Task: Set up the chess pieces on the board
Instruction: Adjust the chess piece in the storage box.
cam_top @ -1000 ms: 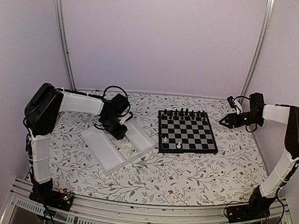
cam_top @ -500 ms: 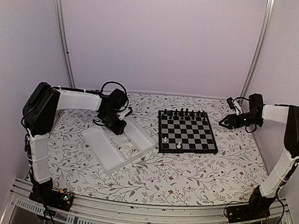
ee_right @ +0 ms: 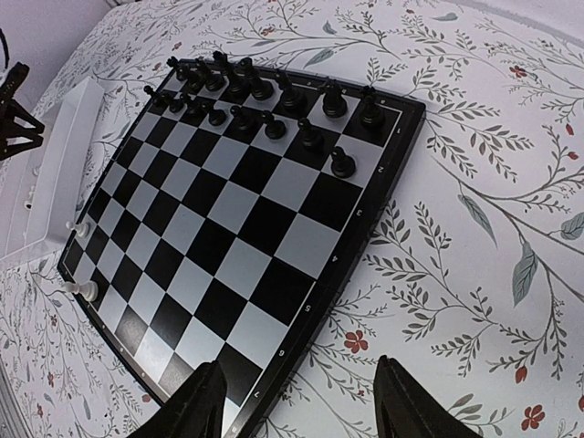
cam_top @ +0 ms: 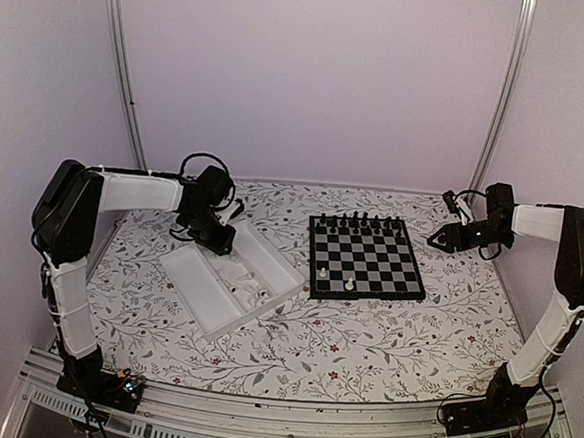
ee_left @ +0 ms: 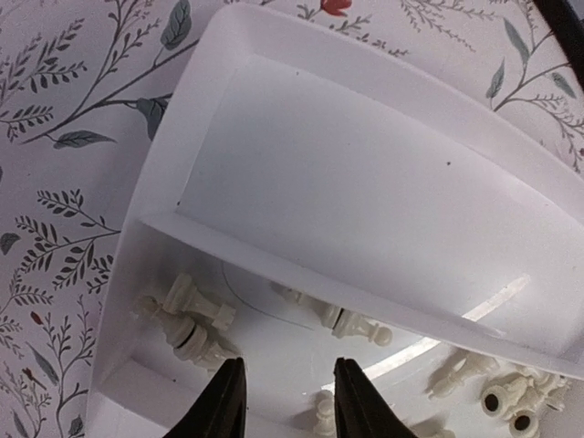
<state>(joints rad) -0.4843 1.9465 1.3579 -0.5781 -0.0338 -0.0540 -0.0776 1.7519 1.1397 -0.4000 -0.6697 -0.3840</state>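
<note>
Top view: the left fingers [cam_top: 222, 242] hang over the far end of the white tray [cam_top: 199, 293] on the floral desk [cam_top: 363, 354], nearer it than the right fingers [cam_top: 437, 239] beside the board [cam_top: 367, 256]. Left wrist view: narrowly spread and empty, with glossy plastic chess pieces [ee_left: 187, 315] toppled, axes slanting, just ahead-left. Right wrist view: widely spread, empty; two white pieces stand on the board's corner opposite the black chessmen [ee_right: 265, 105].

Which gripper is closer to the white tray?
Left. The left gripper hovers directly over the white tray, above loose chess pieces; the right gripper hangs off the right edge of the board.
</note>
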